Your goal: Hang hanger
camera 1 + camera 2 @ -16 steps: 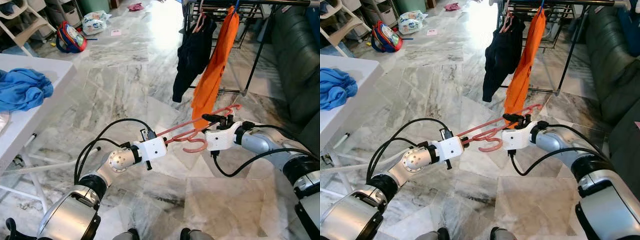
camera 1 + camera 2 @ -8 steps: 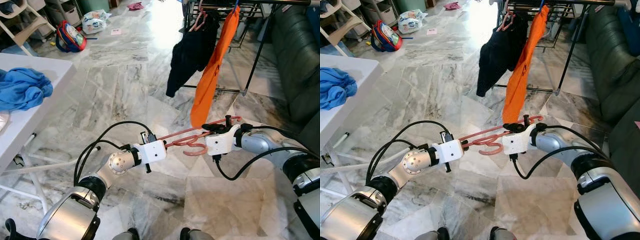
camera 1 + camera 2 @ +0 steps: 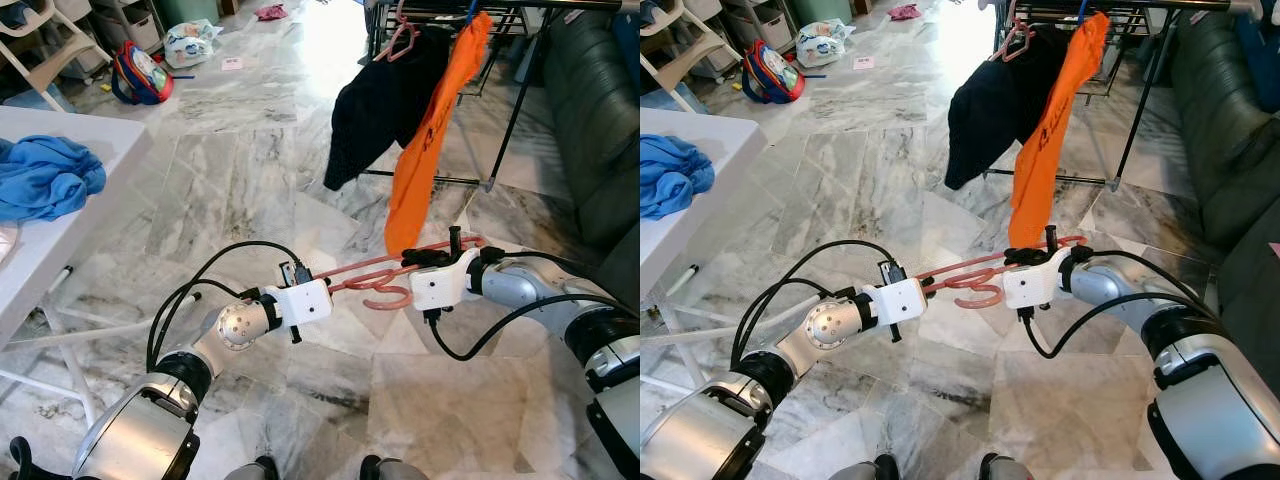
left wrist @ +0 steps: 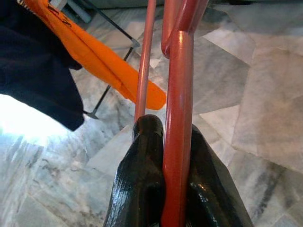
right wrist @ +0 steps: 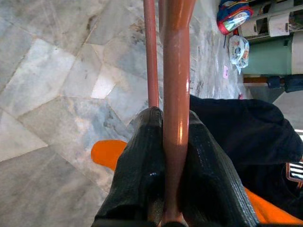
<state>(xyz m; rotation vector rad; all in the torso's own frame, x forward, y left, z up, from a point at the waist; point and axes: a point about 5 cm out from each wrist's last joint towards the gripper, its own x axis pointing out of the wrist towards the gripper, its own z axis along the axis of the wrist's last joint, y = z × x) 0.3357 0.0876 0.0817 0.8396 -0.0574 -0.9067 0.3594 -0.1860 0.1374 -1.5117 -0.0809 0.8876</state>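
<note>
Both arms reach forward and inward over the marble floor [image 3: 250, 170], elbows bent, wrists nearly level, meeting at the centre of the head views; the left pincer [image 3: 318, 277] comes in from 8 o'clock and is clenched on one end of the hanger [image 3: 385, 272]; its wrist view shows the fingers [image 4: 142, 179] pressed against either side of the red bar; the right pincer [image 3: 428, 258] comes in from 3 o'clock and is likewise clamped on the hanger's other end, its fingers [image 5: 210, 179] squeezing the bar between them.

The hanger lies almost level between the two pincers, above the floor, its hook curling down near the right pincer; it is apart from the rack [image 3: 510, 110], which stands at 1 o'clock; on the rack hang a black garment [image 3: 385, 105] and an orange garment [image 3: 430, 140], the orange one's lower tip just beyond the hanger.

At 9 o'clock a white tabletop [image 3: 75, 190] carries a blue cloth [image 3: 45, 178]; a dark sofa [image 3: 595, 120] stands at 2 o'clock; a backpack [image 3: 140, 75] lies on the floor at 11 o'clock.
</note>
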